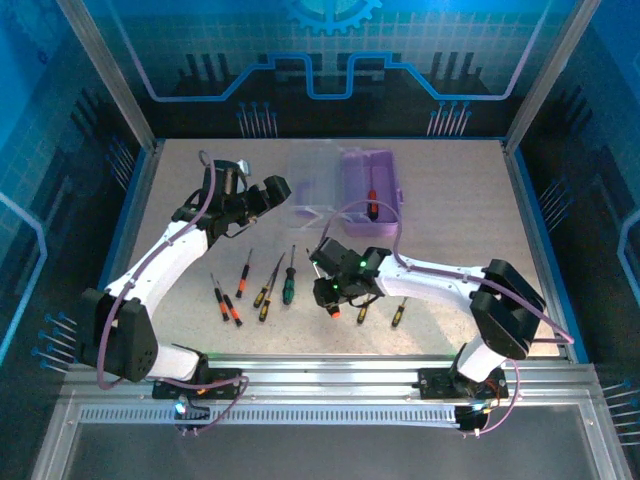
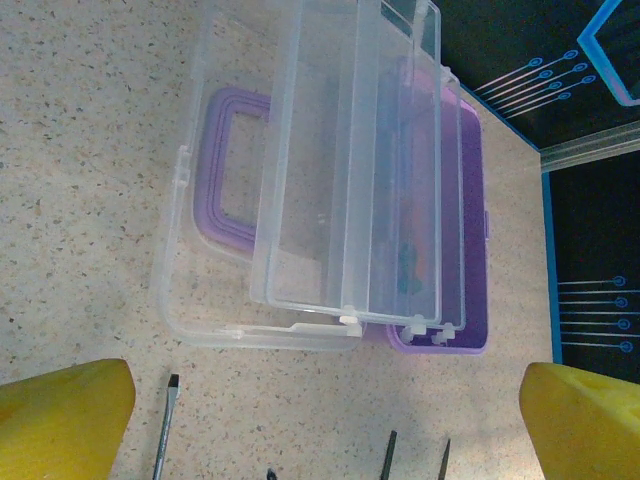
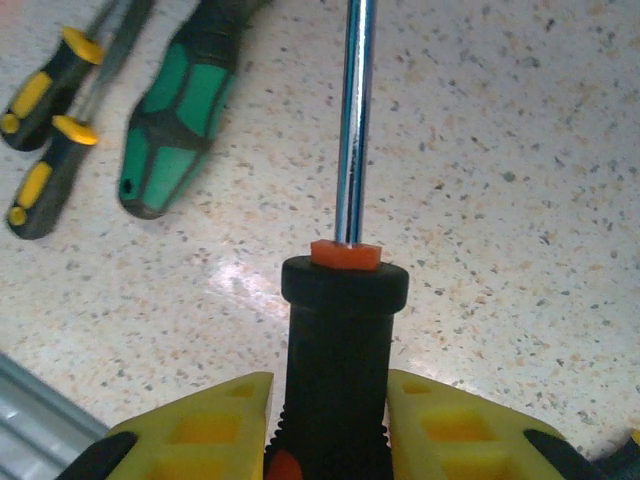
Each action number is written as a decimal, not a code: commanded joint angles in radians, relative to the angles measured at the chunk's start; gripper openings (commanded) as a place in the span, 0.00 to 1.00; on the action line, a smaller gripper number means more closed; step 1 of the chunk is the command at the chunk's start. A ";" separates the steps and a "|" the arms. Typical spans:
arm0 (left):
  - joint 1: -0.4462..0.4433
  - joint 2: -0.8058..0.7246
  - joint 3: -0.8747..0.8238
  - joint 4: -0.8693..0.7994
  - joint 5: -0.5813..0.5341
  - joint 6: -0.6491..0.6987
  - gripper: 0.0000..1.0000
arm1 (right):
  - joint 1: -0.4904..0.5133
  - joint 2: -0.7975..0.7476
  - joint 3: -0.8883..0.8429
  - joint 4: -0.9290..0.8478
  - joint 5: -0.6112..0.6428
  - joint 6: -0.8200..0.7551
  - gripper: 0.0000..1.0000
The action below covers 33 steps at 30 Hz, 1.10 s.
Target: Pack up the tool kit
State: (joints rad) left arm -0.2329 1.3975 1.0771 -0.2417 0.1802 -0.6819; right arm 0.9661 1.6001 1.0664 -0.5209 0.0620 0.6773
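Note:
The tool kit's purple case (image 1: 370,180) stands open at the back of the table, its clear lid (image 1: 310,200) folded out to the left, with an orange-handled screwdriver (image 1: 371,205) inside. My left gripper (image 1: 278,190) hovers open just left of the lid; in the left wrist view the lid (image 2: 300,200), purple handle (image 2: 235,165) and purple base (image 2: 472,230) lie ahead of the left gripper (image 2: 325,385). My right gripper (image 1: 333,295) is shut on a black-and-orange screwdriver (image 3: 340,330), its shaft pointing away over the table.
Loose screwdrivers lie left of centre: orange ones (image 1: 220,298), two yellow-black ones (image 1: 265,295) and a green one (image 1: 287,282). Two more yellow-black ones (image 1: 398,312) lie under the right arm. Green (image 3: 170,120) and yellow-black (image 3: 45,90) handles lie left of the held one.

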 commanded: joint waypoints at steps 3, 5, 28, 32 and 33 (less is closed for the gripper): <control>0.003 -0.002 0.004 0.015 0.020 -0.004 0.99 | -0.032 -0.069 -0.007 0.010 -0.039 -0.054 0.23; 0.003 0.001 0.006 0.015 0.024 -0.004 0.99 | -0.045 -0.095 -0.013 0.016 -0.048 -0.065 0.22; -0.048 -0.023 0.029 0.056 0.134 -0.009 0.99 | -0.514 -0.026 0.251 0.043 -0.090 -0.190 0.21; -0.069 -0.055 0.093 -0.057 0.090 0.050 0.99 | -0.593 0.035 0.297 0.064 -0.116 -0.203 0.21; -0.067 -0.073 0.095 -0.069 0.081 0.054 0.99 | -0.606 0.051 0.314 0.057 -0.115 -0.211 0.21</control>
State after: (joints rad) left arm -0.2943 1.3933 1.1130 -0.2478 0.2775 -0.6708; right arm 0.3878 1.6215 1.3239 -0.4919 -0.0261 0.4980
